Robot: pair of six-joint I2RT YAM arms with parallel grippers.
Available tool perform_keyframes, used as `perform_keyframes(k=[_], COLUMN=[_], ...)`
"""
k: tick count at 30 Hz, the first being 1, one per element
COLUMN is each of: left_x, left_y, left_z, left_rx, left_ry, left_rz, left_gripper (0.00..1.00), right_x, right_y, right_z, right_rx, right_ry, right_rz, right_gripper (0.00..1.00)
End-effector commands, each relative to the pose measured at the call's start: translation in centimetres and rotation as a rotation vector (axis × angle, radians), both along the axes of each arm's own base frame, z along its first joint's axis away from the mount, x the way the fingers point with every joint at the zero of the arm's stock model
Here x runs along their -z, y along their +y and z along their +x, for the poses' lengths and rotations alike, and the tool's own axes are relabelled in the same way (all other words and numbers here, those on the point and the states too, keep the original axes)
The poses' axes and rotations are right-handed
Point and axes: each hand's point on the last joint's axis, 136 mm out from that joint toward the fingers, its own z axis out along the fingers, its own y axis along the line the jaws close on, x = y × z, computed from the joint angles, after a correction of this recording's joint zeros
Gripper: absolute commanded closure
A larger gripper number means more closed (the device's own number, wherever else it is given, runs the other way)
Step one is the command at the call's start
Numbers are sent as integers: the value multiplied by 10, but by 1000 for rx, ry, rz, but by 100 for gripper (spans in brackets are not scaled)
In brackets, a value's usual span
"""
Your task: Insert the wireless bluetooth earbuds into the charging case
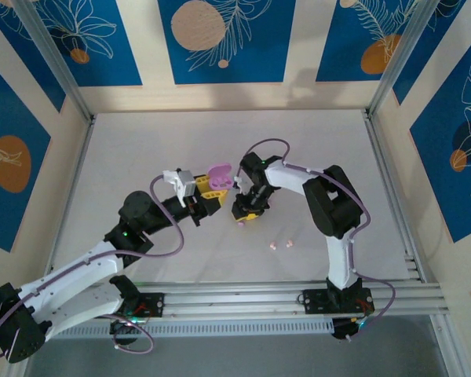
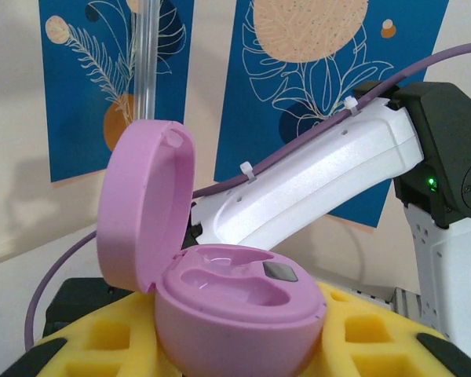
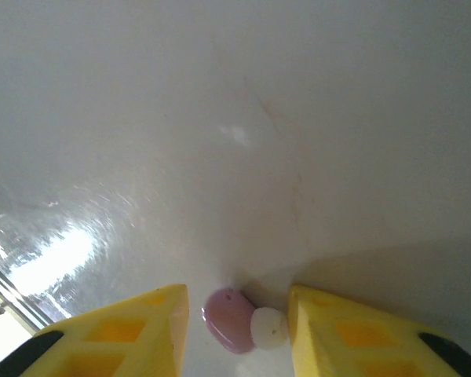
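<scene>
The lilac charging case (image 2: 235,306) stands open with its lid (image 2: 145,204) tipped up, and both wells look empty. My left gripper (image 2: 235,349) is shut on its base between yellow fingers (image 2: 110,338). From above, the charging case (image 1: 218,177) sits above the left gripper (image 1: 212,191). A lilac earbud (image 3: 229,318) with a white tip lies on the table. My right gripper (image 3: 237,314) is open and straddles it, with a small gap on the left side only. In the top view the right gripper (image 1: 247,210) is low over the table, just right of the case.
Two pink earbuds (image 1: 273,245) (image 1: 289,242) lie on the white table (image 1: 337,157) in front of the right gripper. The right arm's white link (image 2: 314,181) crosses close behind the open case. Aluminium rails (image 1: 243,294) line the near edge.
</scene>
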Motion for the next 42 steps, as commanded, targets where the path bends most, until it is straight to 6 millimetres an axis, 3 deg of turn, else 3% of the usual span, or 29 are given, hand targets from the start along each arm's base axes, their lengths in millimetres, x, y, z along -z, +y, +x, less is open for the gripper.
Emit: perform_keyframes(k=[1,9,15,24,42], left_x=[-17,-16,-15,-16,-14], left_y=[-1,-1,0,2,3], left_z=[-4,-3,-4,-4,-4], left_rx=[14,10,9,-1,-4], left_ry=[-18,-18,-14,-16,-14], left_rz=[-36,-33,-36,-38,-37], left_gripper=[78,78,78,78,78], right_x=[-8,-14,-17,-19,-4], right_y=[-6,-6,-18,-12,3], right_z=[-17,-27,-10,3,-5], right_rx=[4,13,44,-25,-119], right_ry=[51,62,-35,-126,-110], right_rz=[-9,9,-86,-166,-226], right_gripper=[61,61,58,57,63])
